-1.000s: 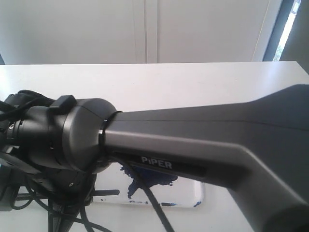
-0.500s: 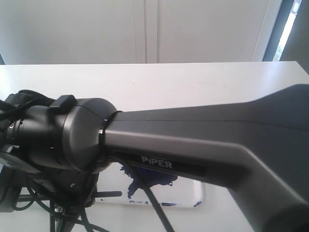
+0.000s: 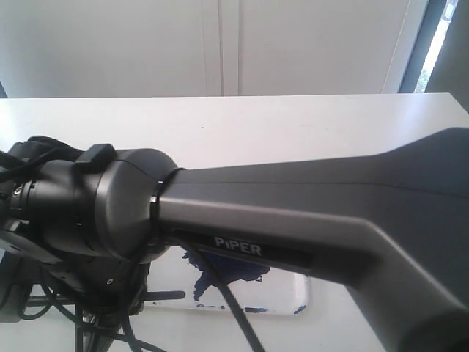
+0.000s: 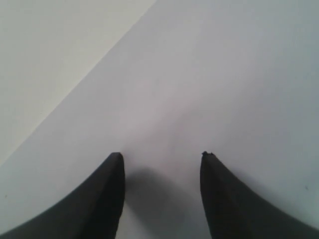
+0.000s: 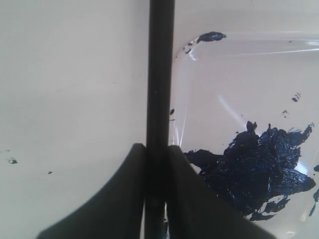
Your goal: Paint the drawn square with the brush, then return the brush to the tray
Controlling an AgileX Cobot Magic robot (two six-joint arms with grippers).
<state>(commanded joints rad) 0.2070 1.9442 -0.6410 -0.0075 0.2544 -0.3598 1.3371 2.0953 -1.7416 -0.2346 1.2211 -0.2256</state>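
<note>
Brush (image 5: 160,74), its slim black handle running straight away from the wrist camera, is clamped between the two dark fingers of the right gripper (image 5: 157,147), which press against it from both sides. The handle passes just beside the rim of the tray (image 5: 239,89), over the white surface next to it; the bristles are out of sight, and whether the brush touches anything below cannot be told. Inside the shallow white tray lies a large dark blue paint blotch (image 5: 254,169), with small specks at the rim's rounded corner. The left gripper (image 4: 162,157) hangs over a pale, bare surface with its fingers spread apart and nothing between them. In the exterior view the right arm (image 3: 308,213), grey and lettered PIPER, fills most of the picture above the white table (image 3: 293,125), with the tray (image 3: 282,290) and its blotch (image 3: 220,275) partly visible beneath it. Compared with a second ago, almost nothing differs: arm, tray and blotch sit in the same places.
</note>
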